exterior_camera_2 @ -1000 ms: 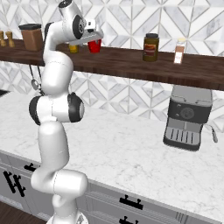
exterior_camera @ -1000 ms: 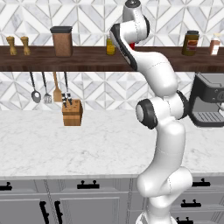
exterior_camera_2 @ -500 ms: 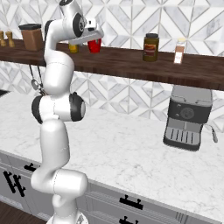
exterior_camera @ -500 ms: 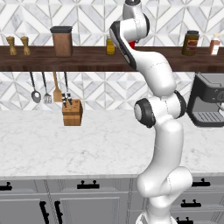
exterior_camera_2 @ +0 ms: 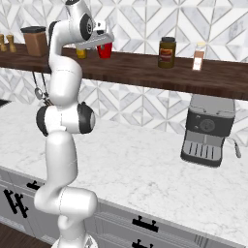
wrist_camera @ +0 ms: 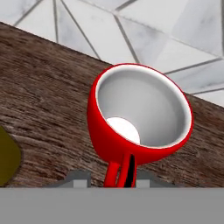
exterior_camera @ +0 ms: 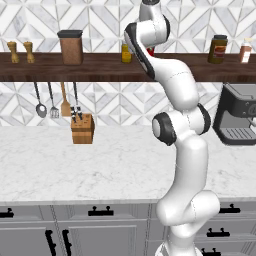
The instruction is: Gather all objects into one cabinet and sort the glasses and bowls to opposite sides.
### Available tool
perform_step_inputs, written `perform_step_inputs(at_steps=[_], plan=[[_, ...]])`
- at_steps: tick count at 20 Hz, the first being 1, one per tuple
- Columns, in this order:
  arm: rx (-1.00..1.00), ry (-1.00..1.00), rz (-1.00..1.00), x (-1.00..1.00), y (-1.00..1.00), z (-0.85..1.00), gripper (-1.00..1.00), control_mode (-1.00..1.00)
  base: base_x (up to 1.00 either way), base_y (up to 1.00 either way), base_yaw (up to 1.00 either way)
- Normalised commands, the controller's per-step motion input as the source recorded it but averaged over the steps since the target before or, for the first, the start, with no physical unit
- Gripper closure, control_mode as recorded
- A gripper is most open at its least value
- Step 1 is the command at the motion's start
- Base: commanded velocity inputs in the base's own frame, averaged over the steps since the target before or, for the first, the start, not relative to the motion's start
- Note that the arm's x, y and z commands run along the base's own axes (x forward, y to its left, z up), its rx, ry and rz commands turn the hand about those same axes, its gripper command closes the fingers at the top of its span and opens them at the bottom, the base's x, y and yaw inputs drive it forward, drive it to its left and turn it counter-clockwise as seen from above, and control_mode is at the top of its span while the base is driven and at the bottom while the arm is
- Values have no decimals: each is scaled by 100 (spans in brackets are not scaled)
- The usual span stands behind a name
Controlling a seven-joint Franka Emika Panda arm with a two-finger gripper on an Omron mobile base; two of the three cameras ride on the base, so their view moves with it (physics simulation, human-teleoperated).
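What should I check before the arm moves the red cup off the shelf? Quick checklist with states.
1. Gripper at the red cup: ok. It is up at the wooden shelf, right against the cup.
2. Fingers closed on the cup: cannot tell. The hand view does not show the fingertips clearly.
3. Cup upright on the shelf: ok in the right base view; its open mouth faces the hand camera.
4. Cup empty: ok, white interior with nothing inside.
5. Neighbours beside the cup: not ok. A yellow jar stands close on one side; it may get knocked.
6. Target cabinet open: cannot tell.
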Motion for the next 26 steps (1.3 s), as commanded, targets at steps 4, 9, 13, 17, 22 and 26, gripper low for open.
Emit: perform_step_inputs(at_steps=[4,9,13,17,22,26], plan=[[0,7,0,0,0,0,100,-100,0,0,0],[0,7,0,-8,0,2,100,-100,0,0,0],[14,6,-4,-82,0,60,100,-100,0,0,0],[11,3,-2,-90,0,45,100,-100,0,0,0],[-4,0,-8,-61,0,-23,100,-100,0,0,0],[-15,-2,-17,-100,6,-84,100,-100,0,0,0]])
